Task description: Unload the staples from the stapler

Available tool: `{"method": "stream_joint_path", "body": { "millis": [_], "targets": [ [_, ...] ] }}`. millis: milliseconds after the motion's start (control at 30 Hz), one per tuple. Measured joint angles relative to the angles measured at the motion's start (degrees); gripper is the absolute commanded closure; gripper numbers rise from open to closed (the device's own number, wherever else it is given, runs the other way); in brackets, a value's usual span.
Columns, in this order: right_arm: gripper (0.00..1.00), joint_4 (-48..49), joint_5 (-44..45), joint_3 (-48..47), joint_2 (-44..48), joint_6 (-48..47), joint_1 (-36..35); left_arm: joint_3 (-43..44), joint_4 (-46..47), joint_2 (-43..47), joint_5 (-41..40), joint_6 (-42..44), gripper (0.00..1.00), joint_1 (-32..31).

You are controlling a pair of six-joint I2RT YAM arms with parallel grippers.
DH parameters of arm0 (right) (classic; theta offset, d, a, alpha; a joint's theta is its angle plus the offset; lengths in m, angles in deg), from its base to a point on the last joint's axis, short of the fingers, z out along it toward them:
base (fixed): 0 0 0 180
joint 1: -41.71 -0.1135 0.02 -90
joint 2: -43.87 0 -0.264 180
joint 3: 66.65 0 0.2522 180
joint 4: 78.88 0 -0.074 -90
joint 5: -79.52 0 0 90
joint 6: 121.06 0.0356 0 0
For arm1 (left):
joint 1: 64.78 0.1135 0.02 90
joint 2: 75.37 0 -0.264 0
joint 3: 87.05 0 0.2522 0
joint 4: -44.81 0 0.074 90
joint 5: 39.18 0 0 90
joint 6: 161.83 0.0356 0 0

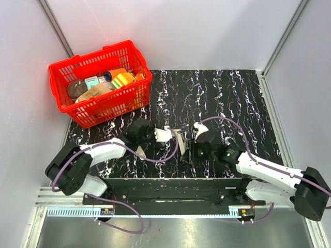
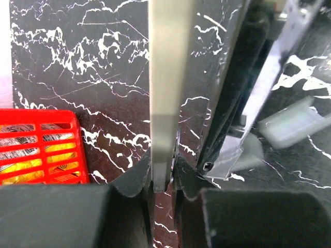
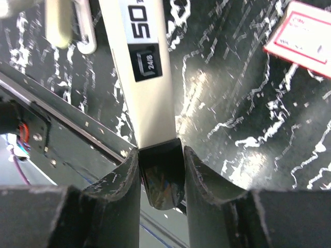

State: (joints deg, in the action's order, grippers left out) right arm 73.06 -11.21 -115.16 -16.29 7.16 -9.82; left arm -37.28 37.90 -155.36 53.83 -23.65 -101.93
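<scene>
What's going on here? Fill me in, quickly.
Both arms meet at the middle of the black marble-patterned table. The right gripper is shut on the black end of the stapler, whose cream top is labelled 24/8. The left gripper pinches a thin pale strip beside the stapler's black body. Whether staples are out, I cannot tell. A red basket stands aside.

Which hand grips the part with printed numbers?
The right hand: its stapler shows 50 and 24/8; the left hand pinches a plain pale strip.
</scene>
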Motion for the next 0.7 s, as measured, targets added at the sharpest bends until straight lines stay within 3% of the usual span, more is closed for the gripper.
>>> {"method": "stream_joint_path", "body": {
  "millis": [200, 400, 567, 700],
  "targets": [
    [1.0, -4.04, -0.02, 2.01, 1.7, -1.7, -0.28, -3.85, 10.1, -4.22, -6.19, 6.47, 1.0, -2.4],
    [1.0, -4.57, 0.22, 2.01, 2.4, -1.97, -0.28, -3.85, 13.16, -4.61, -10.1, 7.08, 1.0, -4.24],
    [1.0, -5.42, 1.66, 0.5, 2.45, -1.64, -0.28, 0.35, 2.36, -2.93, -9.81, -0.17, 0.89, -5.73],
    [1.0, -5.68, 6.01, -6.29, 1.49, -1.09, -0.26, 8.48, -11.89, 0.83, -2.73, -10.95, 0.84, -5.16]
  ]
}}
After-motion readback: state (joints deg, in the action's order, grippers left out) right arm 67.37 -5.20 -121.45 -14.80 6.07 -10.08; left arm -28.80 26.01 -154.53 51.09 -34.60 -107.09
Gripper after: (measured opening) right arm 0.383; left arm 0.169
